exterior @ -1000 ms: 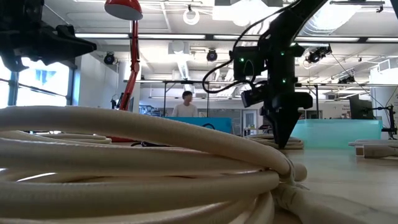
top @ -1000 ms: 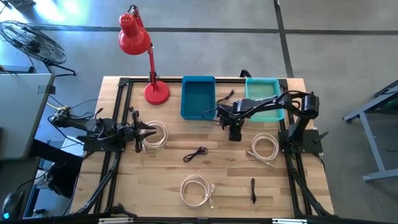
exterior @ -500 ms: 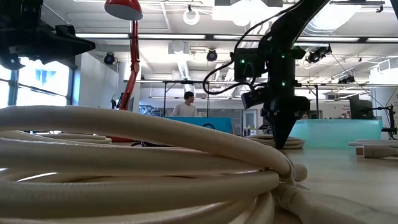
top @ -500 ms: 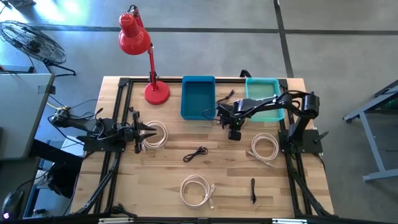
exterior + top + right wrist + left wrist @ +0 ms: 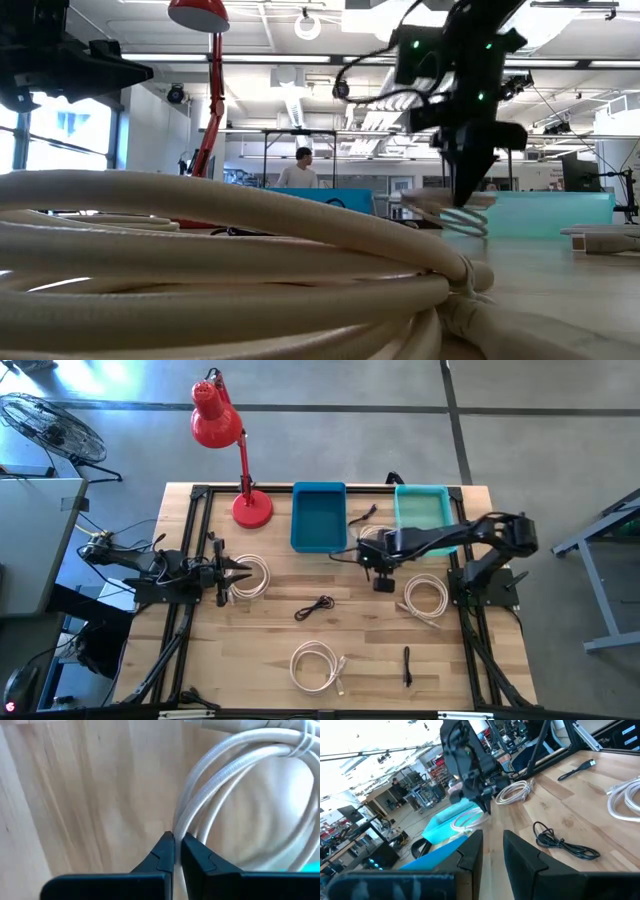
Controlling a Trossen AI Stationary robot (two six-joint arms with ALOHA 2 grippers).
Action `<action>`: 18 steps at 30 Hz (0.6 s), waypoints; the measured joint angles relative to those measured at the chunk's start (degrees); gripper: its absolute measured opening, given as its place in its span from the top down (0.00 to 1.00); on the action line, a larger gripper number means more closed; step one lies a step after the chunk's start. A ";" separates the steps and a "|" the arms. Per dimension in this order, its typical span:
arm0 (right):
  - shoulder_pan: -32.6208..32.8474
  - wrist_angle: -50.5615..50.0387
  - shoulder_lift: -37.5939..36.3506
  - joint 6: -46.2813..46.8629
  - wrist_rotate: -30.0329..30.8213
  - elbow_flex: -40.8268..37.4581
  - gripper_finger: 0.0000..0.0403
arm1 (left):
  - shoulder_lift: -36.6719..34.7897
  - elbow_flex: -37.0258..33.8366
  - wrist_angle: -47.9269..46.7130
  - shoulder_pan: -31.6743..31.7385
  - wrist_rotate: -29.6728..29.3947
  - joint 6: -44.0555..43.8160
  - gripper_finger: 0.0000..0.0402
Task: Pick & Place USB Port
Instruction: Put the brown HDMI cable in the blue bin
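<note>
A lamp (image 5: 235, 455) is set at the table's (image 5: 270, 620) back left, with two bins (image 5: 319, 515) side by side to its right along the back edge. The right gripper (image 5: 384, 582) is held in front of the bins, clamped on a cable coil (image 5: 235, 785) lifted off the wood. The left gripper (image 5: 238, 570) is placed at the left side over another coil (image 5: 252, 577). A third coil (image 5: 316, 665) is laid near the front, a thin cord (image 5: 316, 607) at the centre.

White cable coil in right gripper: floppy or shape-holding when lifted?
Likely holds its loop: the white cable coil hangs off the right gripper with turns bundled. Probably light; one pinched strand carries it. May swing or tilt, since the grip is off-centre.
</note>
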 joint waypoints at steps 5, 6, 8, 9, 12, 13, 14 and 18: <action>3.33 1.59 -6.81 1.26 3.29 0.13 0.99 | 0.00 -0.27 2.27 0.00 1.90 -0.10 0.82; 3.99 2.22 -7.93 1.20 3.92 0.14 0.99 | 0.01 -0.27 3.42 0.00 2.45 0.03 0.82; 5.28 4.14 -10.00 0.84 4.58 0.12 0.99 | -0.02 -0.26 7.51 0.00 2.10 0.90 0.82; 5.86 5.52 -10.94 0.45 4.67 0.12 0.99 | -0.04 -0.26 9.27 0.00 1.17 1.90 0.82; 7.73 9.53 -13.10 -1.93 4.86 0.19 0.99 | 0.00 -0.26 13.19 0.02 0.06 6.06 0.82; 8.33 10.91 -13.59 -2.89 4.64 0.19 0.99 | 0.00 -0.26 14.07 0.00 0.01 7.64 0.82; 8.90 12.47 -13.79 -3.89 4.17 0.19 0.99 | 0.00 -0.26 15.05 0.00 -0.01 9.02 0.82; 10.38 18.78 -13.84 -7.94 -1.22 0.21 0.99 | -0.02 -0.24 17.61 0.00 0.37 12.93 0.82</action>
